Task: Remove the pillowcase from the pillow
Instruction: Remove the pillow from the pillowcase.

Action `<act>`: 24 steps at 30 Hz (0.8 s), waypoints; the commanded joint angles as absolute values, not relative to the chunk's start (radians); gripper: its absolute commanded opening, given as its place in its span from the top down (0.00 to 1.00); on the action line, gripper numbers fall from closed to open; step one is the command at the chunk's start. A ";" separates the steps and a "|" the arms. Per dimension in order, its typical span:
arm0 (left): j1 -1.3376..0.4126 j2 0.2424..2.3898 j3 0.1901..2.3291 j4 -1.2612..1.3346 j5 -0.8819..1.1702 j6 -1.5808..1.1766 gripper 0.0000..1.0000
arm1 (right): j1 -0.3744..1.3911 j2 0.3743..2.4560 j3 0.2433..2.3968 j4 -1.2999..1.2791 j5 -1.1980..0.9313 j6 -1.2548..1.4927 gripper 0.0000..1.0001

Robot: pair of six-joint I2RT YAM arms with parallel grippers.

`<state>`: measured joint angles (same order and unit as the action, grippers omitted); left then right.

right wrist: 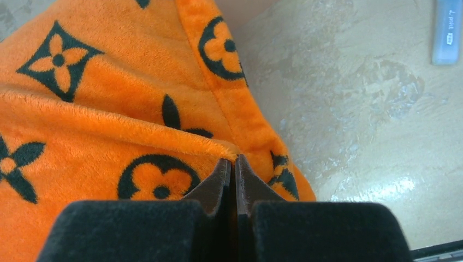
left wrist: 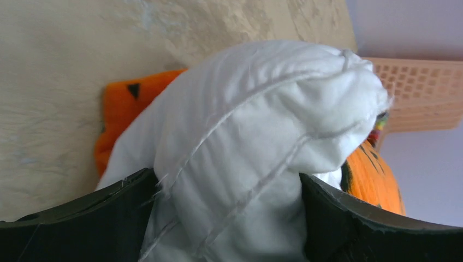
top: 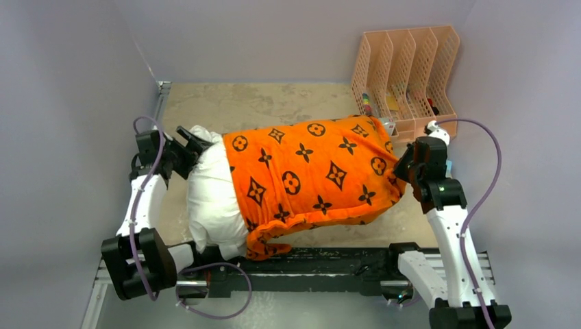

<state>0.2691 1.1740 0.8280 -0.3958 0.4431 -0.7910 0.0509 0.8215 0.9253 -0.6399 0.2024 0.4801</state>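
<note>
The orange pillowcase with black motifs covers the right part of the white pillow, whose left end sticks out bare. My left gripper is shut on the pillow's far left corner; in the left wrist view the white pillow bulges between the black fingers. My right gripper sits at the pillowcase's right end, jaws closed. In the right wrist view the fingertips pinch a fold of the orange pillowcase.
A peach mesh file organiser stands at the back right, close behind the right gripper. A pale blue flat object lies on the beige table. Grey walls enclose the sides. A black rail runs along the near edge.
</note>
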 commanded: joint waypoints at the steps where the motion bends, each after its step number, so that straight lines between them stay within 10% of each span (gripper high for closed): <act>1: 0.275 1.120 0.722 -0.112 0.623 -0.891 0.09 | 0.046 0.837 0.938 -0.588 0.150 0.452 1.00; 9: 0.187 1.244 0.665 0.514 0.750 -1.208 0.14 | 0.046 0.861 0.933 -0.553 0.097 0.442 1.00; 12: 0.094 1.246 0.755 0.219 0.675 -1.011 0.39 | 0.046 0.871 0.934 -0.555 0.098 0.443 1.00; 16: 0.081 1.242 0.845 0.035 0.579 -0.885 1.00 | 0.046 0.881 0.933 -0.557 0.182 0.431 1.00; 24: 0.444 1.289 1.128 -0.255 0.635 -0.825 1.00 | -0.065 0.865 1.049 -0.632 0.529 0.421 1.00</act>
<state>0.2382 1.2762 0.9264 -0.2035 0.5671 -0.8696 0.0124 0.9188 0.9520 -0.6266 0.3149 0.4446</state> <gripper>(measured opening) 0.062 0.018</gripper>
